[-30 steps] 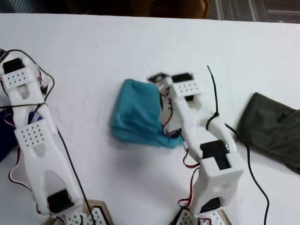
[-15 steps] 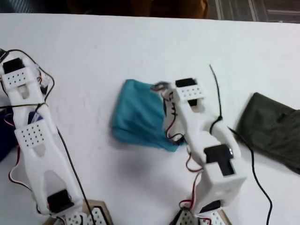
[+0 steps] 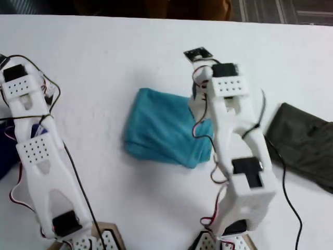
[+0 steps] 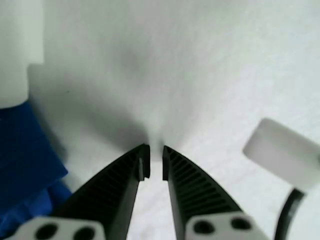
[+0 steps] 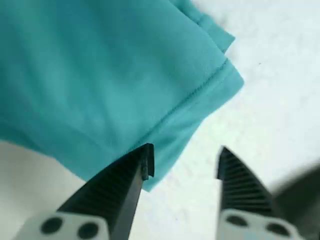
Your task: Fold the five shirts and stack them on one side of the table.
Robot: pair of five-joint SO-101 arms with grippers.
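Note:
A folded teal shirt (image 3: pixel 161 130) lies at the table's middle. The right arm (image 3: pixel 229 104) stands over the shirt's right edge. In the right wrist view my right gripper (image 5: pixel 185 162) is open just above the teal shirt (image 5: pixel 100 75), one finger over the hem and the other over bare table, holding nothing. At the left side of the table stands the left arm (image 3: pixel 23 94). My left gripper (image 4: pixel 154 162) is shut with nothing in it, over white table beside a blue shirt (image 4: pixel 25 150).
A dark green shirt (image 3: pixel 304 140) lies folded at the right edge. The blue shirt (image 3: pixel 5 151) shows at the left edge behind the left arm. Black cables (image 3: pixel 283 192) trail off the right arm. The white table (image 3: pixel 104 52) is bare toward the back.
The right arm has swung toward the back of the table and a little right, off the teal shirt's right side. More of that side shows, lying flat. The left arm kept still.

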